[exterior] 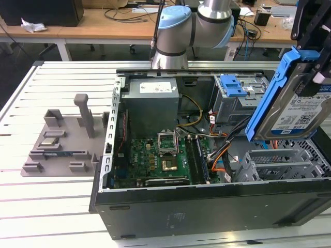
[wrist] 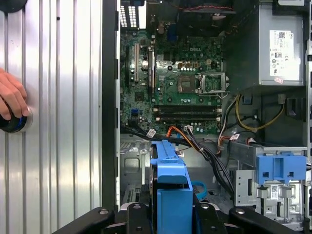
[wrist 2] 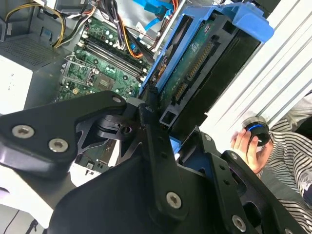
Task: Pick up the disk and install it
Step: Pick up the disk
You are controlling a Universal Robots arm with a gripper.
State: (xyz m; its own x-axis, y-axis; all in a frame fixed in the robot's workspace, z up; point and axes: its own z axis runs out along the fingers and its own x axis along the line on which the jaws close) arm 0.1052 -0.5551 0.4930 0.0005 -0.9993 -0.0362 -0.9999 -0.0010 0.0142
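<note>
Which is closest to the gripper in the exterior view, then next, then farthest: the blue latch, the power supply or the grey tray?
1. Blue latch: just to the exterior view's left of the gripper, which holds the disk.
2. Power supply: further left, inside the case.
3. Grey tray: far left, outside the case.

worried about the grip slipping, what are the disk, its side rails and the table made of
The disk: silver-grey metal body with a dull sheen, label looks like paper. Its side rails: blue plastic, judging by the even moulded colour. The table: probably aluminium, pale brushed slats with grooves.
</note>
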